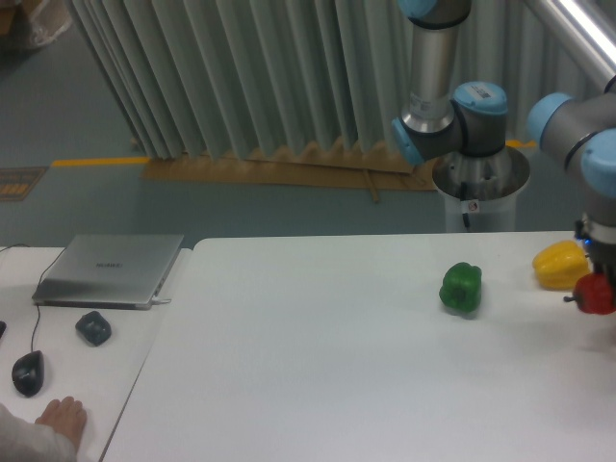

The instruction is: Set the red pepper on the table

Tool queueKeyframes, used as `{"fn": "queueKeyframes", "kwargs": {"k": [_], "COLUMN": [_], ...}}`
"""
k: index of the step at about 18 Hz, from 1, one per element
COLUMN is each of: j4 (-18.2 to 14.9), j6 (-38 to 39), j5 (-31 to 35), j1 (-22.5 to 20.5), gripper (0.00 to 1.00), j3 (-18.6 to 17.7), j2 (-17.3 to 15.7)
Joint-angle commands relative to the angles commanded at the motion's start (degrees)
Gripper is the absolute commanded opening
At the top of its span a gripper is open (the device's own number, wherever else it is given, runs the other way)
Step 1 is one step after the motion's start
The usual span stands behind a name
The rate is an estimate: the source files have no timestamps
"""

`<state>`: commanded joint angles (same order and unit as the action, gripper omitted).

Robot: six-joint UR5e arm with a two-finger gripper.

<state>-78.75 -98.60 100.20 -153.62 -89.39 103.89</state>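
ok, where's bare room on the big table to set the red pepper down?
Bare from the table left edge across to the green pepper, and along the front. Crowded at the right: yellow pepper, gripper with red pepper.

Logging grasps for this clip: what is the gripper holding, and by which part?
The small glossy red pepper, gripped from above at its top, lifted off the white table.

Sitting apart near the right: green pepper (461, 287) and yellow pepper (561, 265). Lying closed on the smaller surface at left: silver laptop (111, 269). Resting in front of it: dark lump (93, 327), black mouse (28, 372), someone's hand (61, 419).
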Motion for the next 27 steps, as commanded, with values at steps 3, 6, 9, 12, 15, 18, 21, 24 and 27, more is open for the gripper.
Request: {"fn": "queueKeyframes", "kwargs": {"k": [3,6,9,12,15,18,21,24,27], "j4": [0.1,0.2,0.6,1.1,3.7,4.4,5.9,6.0,6.8], "j6": [-5.8,-10.0,-19.7,-24.1,-29.6,-32.6,-33.8,-33.0,-31.9], "j5": [-0.4,-0.4,-0.4,-0.6,-0.6,-0.6,-0.6,-0.6,-0.7], "j1": [-3.3,-4.8,-9.2,-12.1,-14.3,-15.7,-16.8,-16.1,-16.0], "gripper": [0.29,0.29,0.29,0.29,0.29,0.29,0.32,1.0,1.0], "j3": [0.7,1.1,1.1,1.3,1.2,1.2,1.0,0.9,0.7], "j2": [0.0,0.3,0.4,1.1,2.2,3.0,3.7,4.4,4.4]}}
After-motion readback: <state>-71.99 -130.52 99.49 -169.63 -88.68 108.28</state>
